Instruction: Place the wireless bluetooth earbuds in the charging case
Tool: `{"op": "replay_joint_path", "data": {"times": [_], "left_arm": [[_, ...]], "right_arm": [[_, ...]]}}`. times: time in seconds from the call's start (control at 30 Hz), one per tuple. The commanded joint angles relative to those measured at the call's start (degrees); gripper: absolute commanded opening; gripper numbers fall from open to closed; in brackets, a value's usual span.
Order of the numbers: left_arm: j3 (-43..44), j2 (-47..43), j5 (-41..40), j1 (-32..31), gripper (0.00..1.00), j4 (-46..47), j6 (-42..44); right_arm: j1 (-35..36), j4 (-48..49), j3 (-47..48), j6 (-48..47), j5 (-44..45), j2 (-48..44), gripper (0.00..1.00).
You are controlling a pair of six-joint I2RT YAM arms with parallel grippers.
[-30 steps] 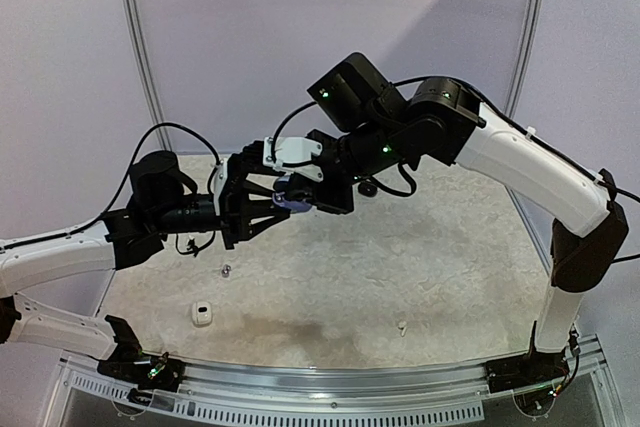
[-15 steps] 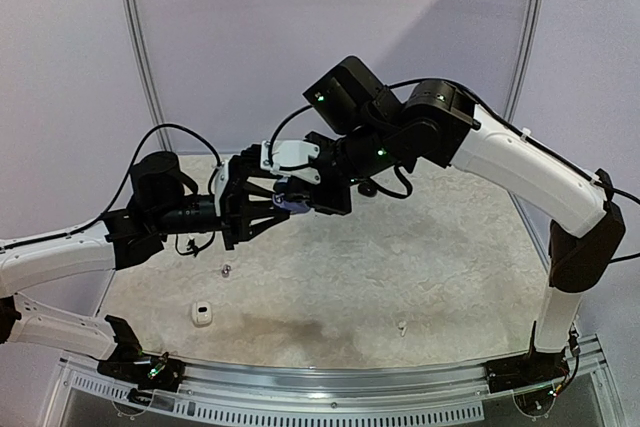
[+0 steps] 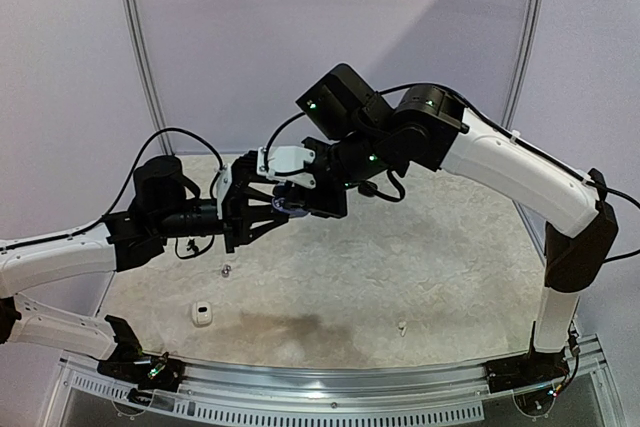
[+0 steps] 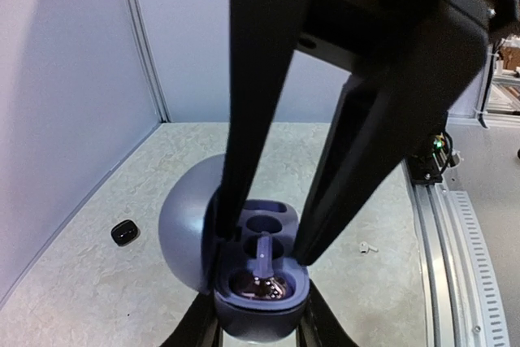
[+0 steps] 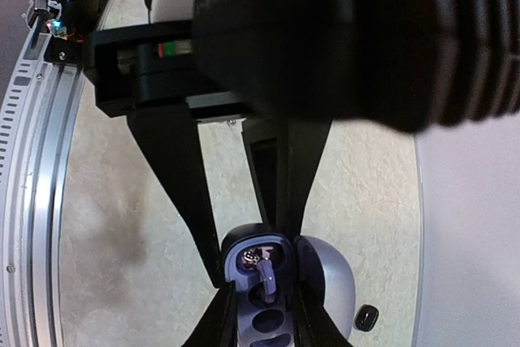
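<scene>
Near edge of table (image 3: 330, 347): white earbud (image 3: 401, 327) lies loose, small white item (image 3: 203, 313) well to its L. Further back, up off the table, L gripper (image 3: 283, 209) clamps the open purple charging case (image 4: 260, 310). Purple earbud (image 4: 264, 253) sits in a slot. R gripper (image 4: 266, 243) fingers are narrowly apart either side, not touching it.

1 earbud (image 4: 265, 251) sits in the charging case (image 4: 260, 310), midway inside the right gripper (image 4: 262, 248); the left gripper (image 3: 281, 209) flanks the case.
</scene>
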Motion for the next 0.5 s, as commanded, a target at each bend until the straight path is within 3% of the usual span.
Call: {"op": "replay_joint_path", "data": {"times": [0.0,0.47], "left_arm": [[-0.67,-1.69,1.17,0.27,0.00,4.25,-2.33],[-1.86,-3.01,-0.34,2.88,0.00,4.42,-7.89]], "right_arm": [[0.00,0.53,-0.32,0.98,0.62,-1.71,0.27],[-0.54,10.44,-1.07,2.45,-3.45,-9.25,0.34]]}}
